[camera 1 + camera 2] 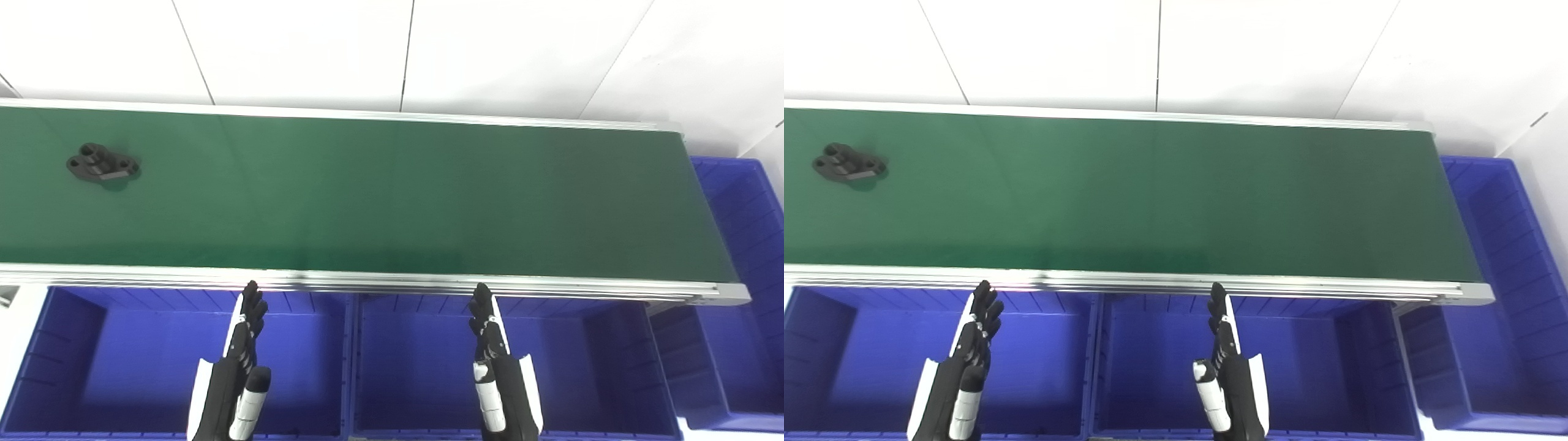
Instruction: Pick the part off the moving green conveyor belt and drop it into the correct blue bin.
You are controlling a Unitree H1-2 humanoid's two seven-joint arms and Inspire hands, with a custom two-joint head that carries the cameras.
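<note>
Both my left hand (236,367) and right hand (499,367) wait empty, fingers straight, over the bins (92,343). The part (101,164) lies far left on the belt (392,196); a late reach may miss it.

Part (101,165) on belt's (392,196) left end

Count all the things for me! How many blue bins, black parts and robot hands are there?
Blue bins: 3 (left, middle, right end)
Black parts: 1, on the green belt
Robot hands: 2 (left hand, right hand)
Total: 6
</note>
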